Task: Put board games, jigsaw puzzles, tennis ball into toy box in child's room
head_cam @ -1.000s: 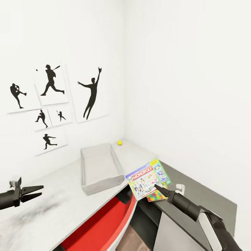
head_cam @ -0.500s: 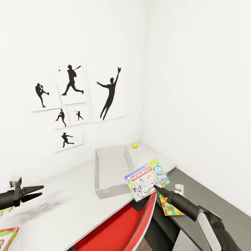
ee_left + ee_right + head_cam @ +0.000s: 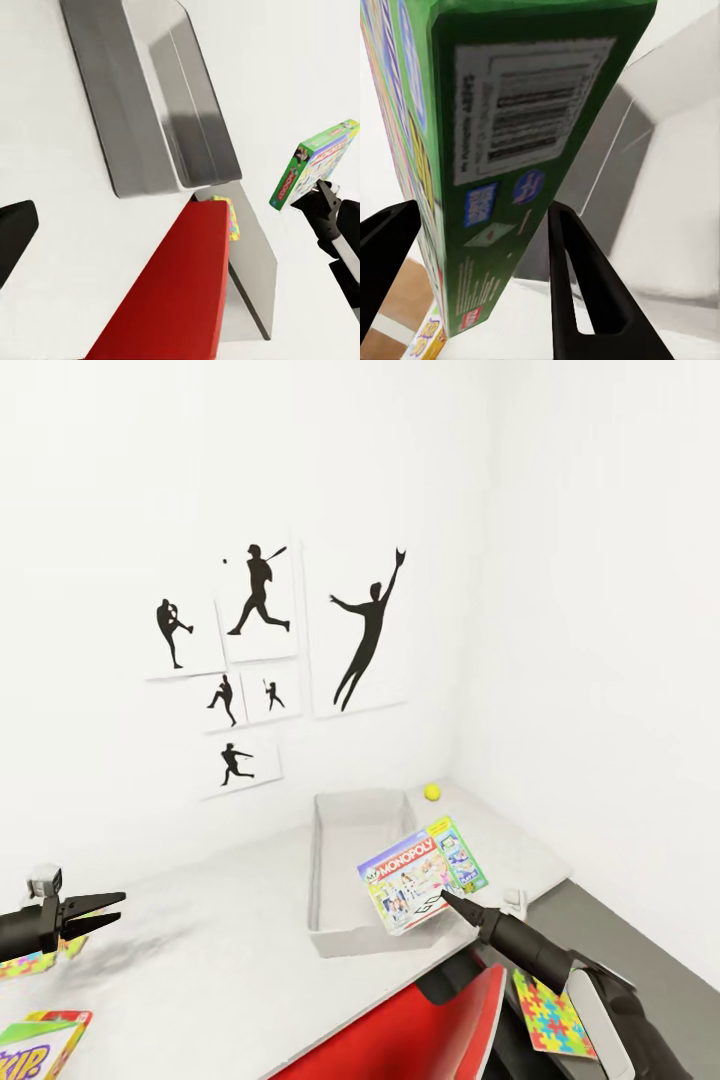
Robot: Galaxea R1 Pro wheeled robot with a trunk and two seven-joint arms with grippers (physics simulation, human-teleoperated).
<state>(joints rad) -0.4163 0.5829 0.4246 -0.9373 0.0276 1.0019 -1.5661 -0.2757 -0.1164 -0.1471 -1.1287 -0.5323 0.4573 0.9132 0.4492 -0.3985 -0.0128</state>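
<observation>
My right gripper (image 3: 447, 901) is shut on a colourful Monopoly board game (image 3: 421, 871), held tilted above the near right corner of the grey toy box (image 3: 345, 850). In the right wrist view the game's green barcoded edge (image 3: 525, 127) sits between my two dark fingers (image 3: 577, 285). A yellow tennis ball (image 3: 432, 792) lies on the white table (image 3: 220, 950) behind the box. One jigsaw puzzle (image 3: 553, 1015) lies on a lower grey surface at bottom right, another (image 3: 30, 963) on the table under my open left gripper (image 3: 100, 912). A second board game (image 3: 40, 1045) pokes in at bottom left.
A red chair (image 3: 420, 1030) stands at the table's front edge below the held game, also the red chair (image 3: 172, 285) in the left wrist view. White walls meet in a corner behind the table; black sports silhouettes (image 3: 260, 650) hang on the left wall.
The camera has turned left, so the whole picture slid right. A jigsaw and a second board game came into view at bottom left. Both grippers keep their poses.
</observation>
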